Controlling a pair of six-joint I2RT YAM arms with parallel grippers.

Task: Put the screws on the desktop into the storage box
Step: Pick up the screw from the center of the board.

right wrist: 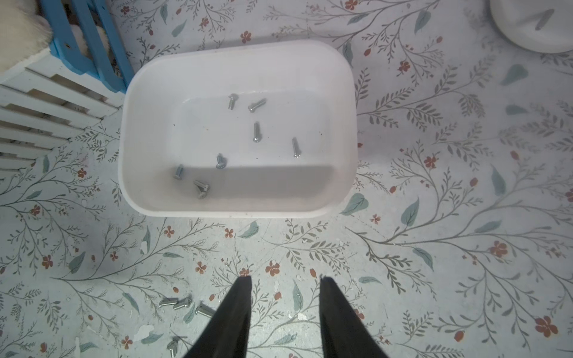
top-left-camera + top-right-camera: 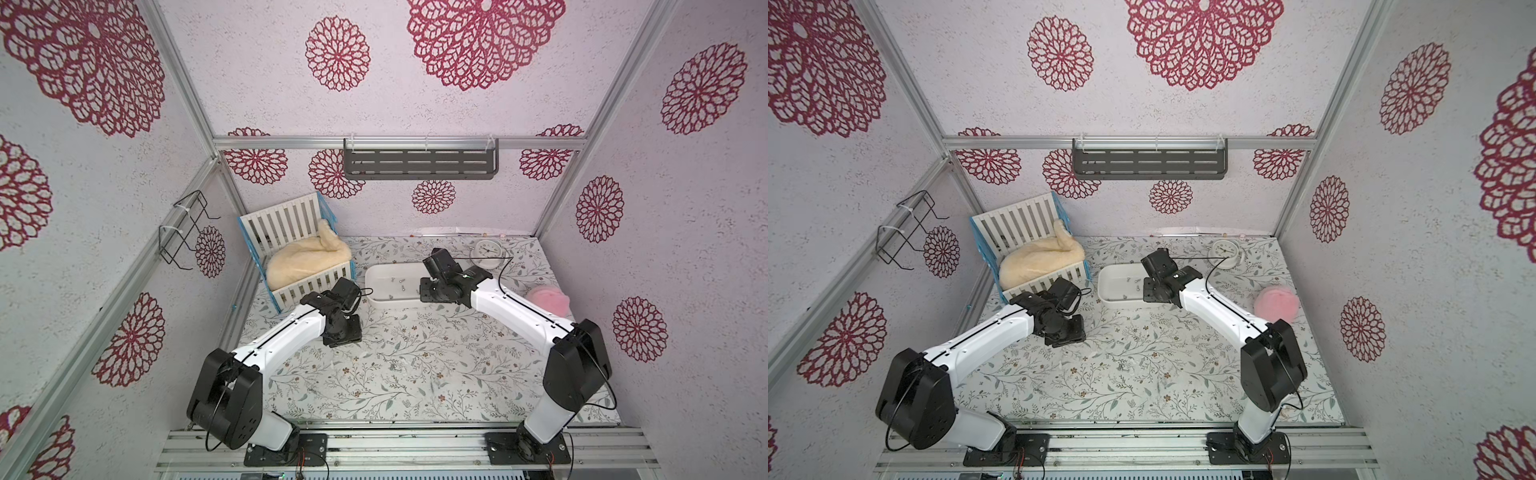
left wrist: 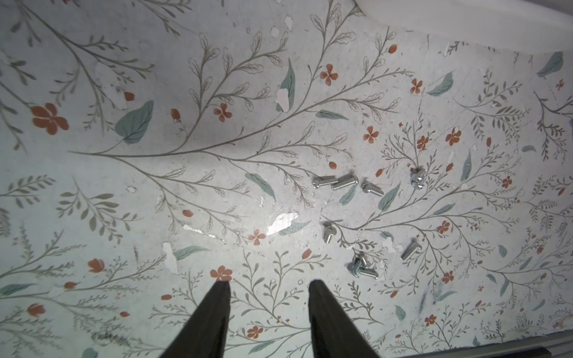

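Several screws (image 1: 256, 131) lie in the storage box (image 1: 279, 193), more at its six o'clock on the desktop (image 3: 186, 186); left gripper (image 3: 269, 282) and right gripper (image 1: 285, 279) gape empty.

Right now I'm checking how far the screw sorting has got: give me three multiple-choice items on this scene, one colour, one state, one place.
1. The crib has edges that are: A blue; B green; C black.
2. The right gripper is: A shut on a screw; B open and empty; C out of view.
3. The unboxed screws lie: A in the crib; B on the desktop, outside the storage box; C in the right gripper.
Answers: 1 A, blue bars frame its white slats. 2 B, its fingers stand apart, nothing between. 3 B, the left wrist view shows them scattered on the print.
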